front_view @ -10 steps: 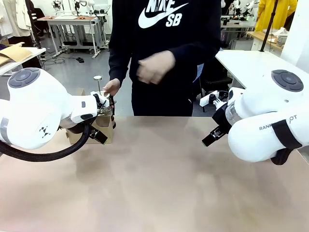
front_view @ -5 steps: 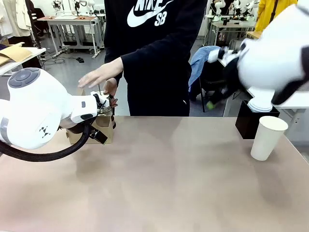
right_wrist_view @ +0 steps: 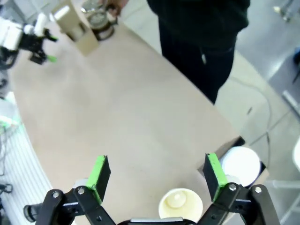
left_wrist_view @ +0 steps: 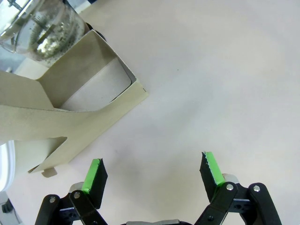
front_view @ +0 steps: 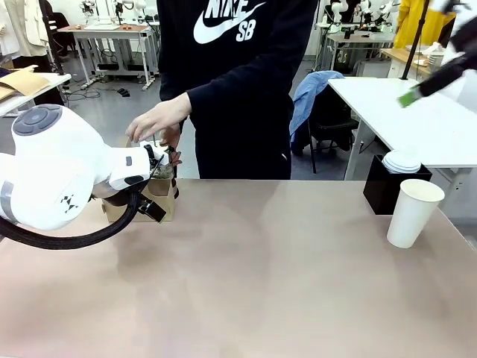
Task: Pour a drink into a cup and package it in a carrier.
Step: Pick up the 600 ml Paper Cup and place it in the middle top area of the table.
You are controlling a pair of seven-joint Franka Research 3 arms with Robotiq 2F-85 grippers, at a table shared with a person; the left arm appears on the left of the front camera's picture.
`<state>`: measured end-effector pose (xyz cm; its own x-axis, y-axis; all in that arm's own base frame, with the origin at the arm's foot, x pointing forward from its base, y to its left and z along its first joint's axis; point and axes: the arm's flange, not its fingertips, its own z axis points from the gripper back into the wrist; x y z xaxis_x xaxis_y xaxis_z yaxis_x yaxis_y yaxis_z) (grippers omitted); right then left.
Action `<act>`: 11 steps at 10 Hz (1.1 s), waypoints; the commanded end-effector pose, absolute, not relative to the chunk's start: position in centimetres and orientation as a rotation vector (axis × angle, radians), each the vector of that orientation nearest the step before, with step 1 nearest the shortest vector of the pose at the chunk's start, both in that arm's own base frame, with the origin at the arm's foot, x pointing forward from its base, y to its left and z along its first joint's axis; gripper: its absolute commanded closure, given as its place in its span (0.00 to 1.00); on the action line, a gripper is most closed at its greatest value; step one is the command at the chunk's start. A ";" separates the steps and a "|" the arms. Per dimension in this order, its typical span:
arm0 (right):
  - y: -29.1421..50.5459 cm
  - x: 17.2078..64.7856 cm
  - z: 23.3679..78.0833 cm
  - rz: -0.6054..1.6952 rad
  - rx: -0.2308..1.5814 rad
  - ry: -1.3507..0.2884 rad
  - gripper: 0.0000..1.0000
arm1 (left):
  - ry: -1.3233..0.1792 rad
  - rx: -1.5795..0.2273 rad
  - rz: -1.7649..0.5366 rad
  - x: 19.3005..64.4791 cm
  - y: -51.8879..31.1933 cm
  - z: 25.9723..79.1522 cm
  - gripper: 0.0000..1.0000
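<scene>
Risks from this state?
1. The person's hand is at the glass press, right beside the left arm; a left-arm move could hit either.
2. The empty paper cup sits below the open right gripper, near the table edge; an off-centre descent might tip it.

place: robotics lab/workshop | grey floor (front_view: 112, 123) with loose cables (front_view: 83, 94) | gear-laden work tables (front_view: 112, 31) at back | white table (front_view: 387, 123) at right | chair (front_view: 328, 123) draped with blue cloth (front_view: 309, 93) | white robot arm (front_view: 52, 171) at tan table (front_view: 283, 268)
</scene>
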<state>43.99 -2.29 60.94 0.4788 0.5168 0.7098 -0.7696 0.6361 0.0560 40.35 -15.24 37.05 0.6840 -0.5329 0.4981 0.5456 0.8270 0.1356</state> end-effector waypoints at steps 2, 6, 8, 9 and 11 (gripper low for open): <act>-12.8 40.9 55.0 0.936 0.613 -0.874 0.00 | -0.550 -0.025 -0.604 40.3 -15.2 37.0 0.00; -21.8 37.2 44.6 1.012 0.740 -1.083 0.00 | -0.550 -0.025 -0.604 40.3 -15.2 37.0 0.00; -23.2 37.1 40.6 0.996 0.801 -1.121 0.00 | -0.550 -0.025 -0.604 40.3 -15.2 37.0 0.00; -22.4 37.6 40.2 0.887 0.798 -1.146 0.00 | -0.550 -0.025 -0.604 40.3 -15.2 37.0 0.00; -22.5 34.9 41.5 0.981 0.761 -1.110 0.00 | -0.550 -0.025 -0.604 40.3 -15.2 37.0 0.00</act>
